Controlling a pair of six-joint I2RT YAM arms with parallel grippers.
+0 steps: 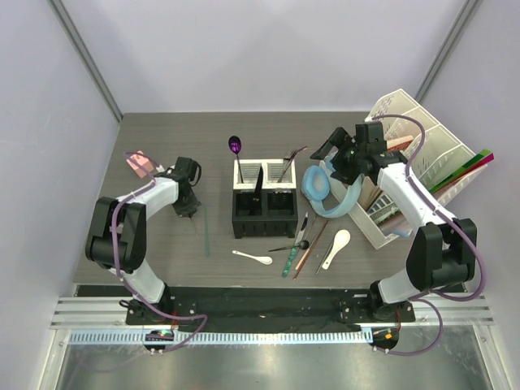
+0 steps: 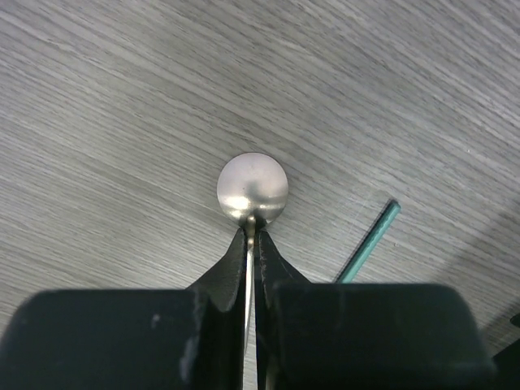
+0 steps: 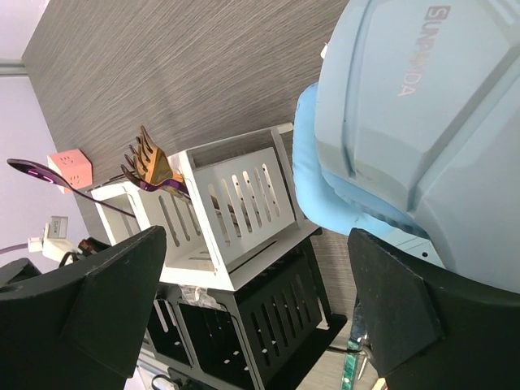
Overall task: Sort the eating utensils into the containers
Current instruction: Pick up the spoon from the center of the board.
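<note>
My left tool [image 1: 188, 209] [image 2: 253, 237] is clamped tight on the thin handle of a small silver metal spoon [image 2: 253, 188]. Its round bowl pokes out past the fingertips above the grey wood-grain surface [image 1: 162, 244]; whether the bowl touches it I cannot tell. In the left wrist view a thin teal stick [image 2: 370, 242] lies near the bowl, at four o'clock.

From overhead, that tool sits at nine o'clock of the black box caddy [image 1: 264, 225] with white-rimmed square compartments, apart from it. A purple metallic spoon [image 1: 235, 146] stands in the caddy's back left compartment, and a copper fork [image 3: 150, 158] rises from the back right one.

My right tool [image 1: 331, 156] [image 3: 260, 309] hangs with its jaws spread wide and nothing between them, over a light blue ring-shaped thing [image 1: 329, 195] at three o'clock of the caddy.

Loose on the surface at five to six o'clock of the caddy lie two white ceramic soup spoons [image 1: 253, 257], a green-patterned piece [image 1: 290, 258] and brown chopsticks [image 1: 313, 246]. A small pink block [image 1: 140, 162] sits at ten o'clock of my left tool.
</note>
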